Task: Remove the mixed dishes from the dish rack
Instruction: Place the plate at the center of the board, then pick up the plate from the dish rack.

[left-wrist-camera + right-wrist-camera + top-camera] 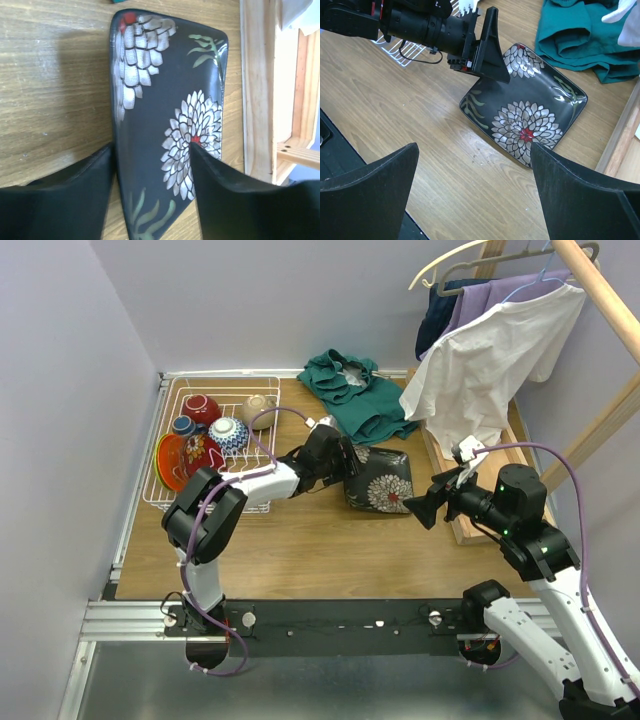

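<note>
Black square floral plate [380, 480]: tilted on the wooden table [300, 550], between the dish rack [255, 502] and the long wooden tray [257, 100].
Left gripper [342, 463]: jaws spread, straddling the plate's left edge (contact unclear).
Right gripper [473, 147]: jaws wide apart, hovering just right of the plate.
Dish rack: holds a red cup [201, 408], beige bowl [258, 408] and blue-white bowl [229, 434].

The left arm [205, 515] and right arm [545, 545] pair white links with black joints; purple cables [520, 444] loop along both, and their tool fingers [60, 200] are black wedges.

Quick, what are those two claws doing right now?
Left gripper: open, over the black floral plate, not gripping it.
Right gripper: open, empty.
</note>
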